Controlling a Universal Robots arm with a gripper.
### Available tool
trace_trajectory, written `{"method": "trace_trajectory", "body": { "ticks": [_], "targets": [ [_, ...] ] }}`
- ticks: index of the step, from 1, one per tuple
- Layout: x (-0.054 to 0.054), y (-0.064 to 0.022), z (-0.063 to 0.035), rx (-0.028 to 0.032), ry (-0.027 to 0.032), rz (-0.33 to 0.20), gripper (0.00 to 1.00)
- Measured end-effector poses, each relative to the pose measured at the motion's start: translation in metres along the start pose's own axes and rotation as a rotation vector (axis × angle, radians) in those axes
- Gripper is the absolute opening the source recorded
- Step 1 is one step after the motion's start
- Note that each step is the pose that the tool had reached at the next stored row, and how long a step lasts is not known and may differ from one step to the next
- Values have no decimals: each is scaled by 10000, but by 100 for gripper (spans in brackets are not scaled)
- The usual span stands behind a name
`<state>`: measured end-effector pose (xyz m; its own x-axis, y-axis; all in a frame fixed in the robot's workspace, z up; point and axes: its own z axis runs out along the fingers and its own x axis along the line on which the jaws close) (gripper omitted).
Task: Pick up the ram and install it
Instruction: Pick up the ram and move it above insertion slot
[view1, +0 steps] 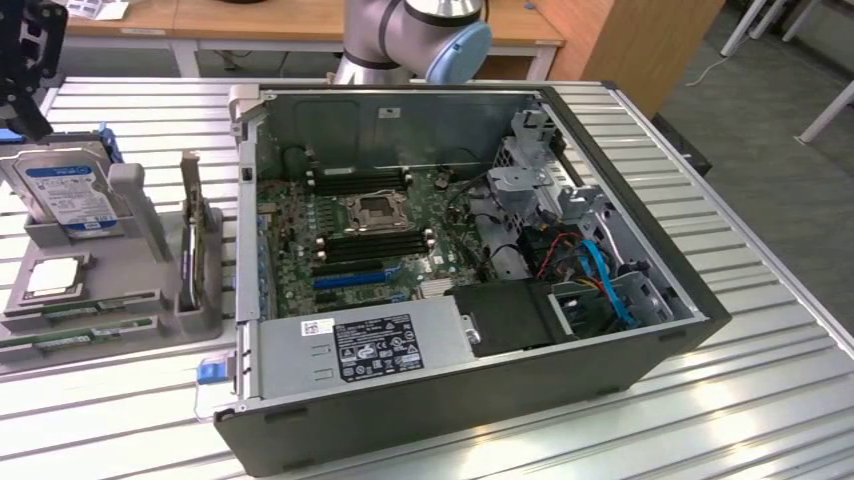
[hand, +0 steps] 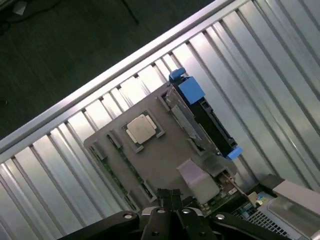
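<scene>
Two green ram sticks (view1: 80, 308) lie in the front slots of a grey parts holder (view1: 134, 290) at the exterior view's left. In the wrist view a ram stick (hand: 120, 167) runs along the holder's edge, beside the square silver processor chip (hand: 141, 129). My gripper (view1: 27, 118) hangs high above the holder, well clear of the ram. Its dark fingertips (hand: 164, 196) sit together, so the gripper (hand: 170, 196) is shut and holds nothing. The open computer case (view1: 641, 350) shows the motherboard with long black memory slots (view1: 380, 245).
A dark expansion card (view1: 198, 250) stands upright in the holder between the ram and the case wall (view1: 244, 230). The power supply (view1: 367, 345), cables and drive cage (view1: 587, 280) crowd the case's near and right parts. The slatted metal table (view1: 747, 400) ends at an edge (hand: 100, 85) beyond the holder.
</scene>
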<state>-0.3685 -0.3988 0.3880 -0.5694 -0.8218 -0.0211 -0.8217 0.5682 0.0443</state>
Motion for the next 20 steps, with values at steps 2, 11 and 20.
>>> {"method": "trace_trajectory", "body": {
  "ticks": [2,11,20],
  "targets": [
    [0,0,0,-7,17,-370,11],
    [0,-1,1,-41,89,-2003,11],
    [0,0,1,-76,163,-3636,11]
  ]
}}
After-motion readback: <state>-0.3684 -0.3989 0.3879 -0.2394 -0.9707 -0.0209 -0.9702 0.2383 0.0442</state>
